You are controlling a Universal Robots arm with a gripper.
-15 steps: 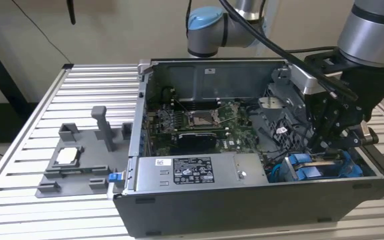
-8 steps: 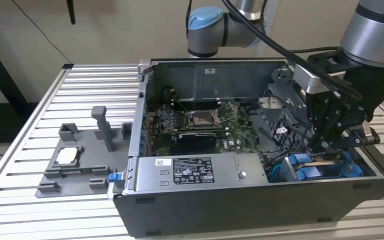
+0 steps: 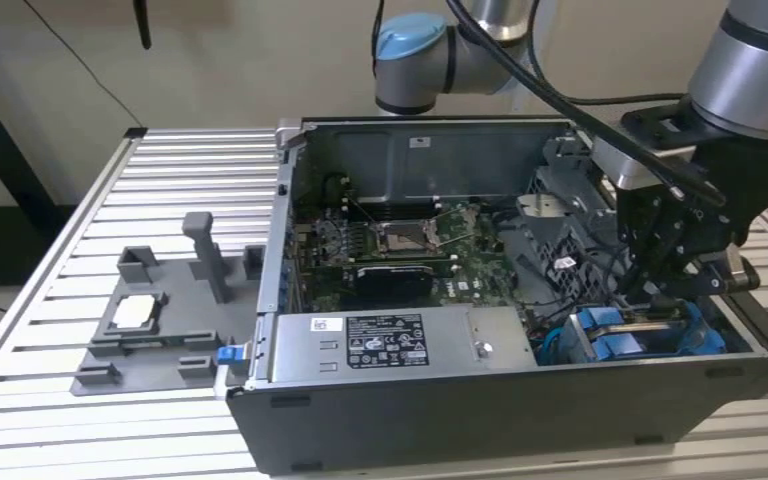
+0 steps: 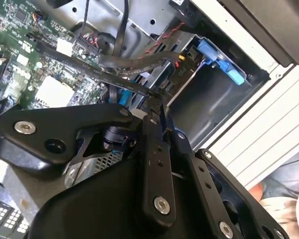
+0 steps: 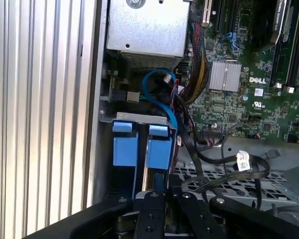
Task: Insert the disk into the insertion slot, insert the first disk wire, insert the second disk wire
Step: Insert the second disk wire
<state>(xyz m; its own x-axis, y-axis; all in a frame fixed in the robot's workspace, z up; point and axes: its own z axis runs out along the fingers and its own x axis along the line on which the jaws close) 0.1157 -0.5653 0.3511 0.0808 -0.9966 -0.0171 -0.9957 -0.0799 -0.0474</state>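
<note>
Slatted metal tabletop [image 3: 117, 190] is seen under an open computer case [image 3: 491, 420], with a pale wall behind. Inside the case, at the corner nearest the exterior view's right, the slot [image 3: 638, 335] is found, a grey bay with blue clips [image 5: 139, 149] at its end; a disk appears to be seated between the clips, though its body is mostly hidden. Directly above the slot the gripper [image 3: 671, 285] is lowered into the case, and in both wrist views its fingers [image 4: 153, 149] are seen drawn close together, nearly touching, over the bay's end. At the fingertips in the second wrist view a black connector [image 4: 162, 89] is met, but whether it is actually pinched cannot be told. A blue wire [image 5: 154, 87] is looped just behind the clips, near a bundle of black cables [image 5: 209, 154]. Beside the slot a grey power supply [image 3: 384, 345] is mounted, and beyond it the green motherboard [image 3: 418, 245]. On the table at the exterior view's left a grey fixture [image 3: 157, 320] is placed, well apart from the case.
</note>
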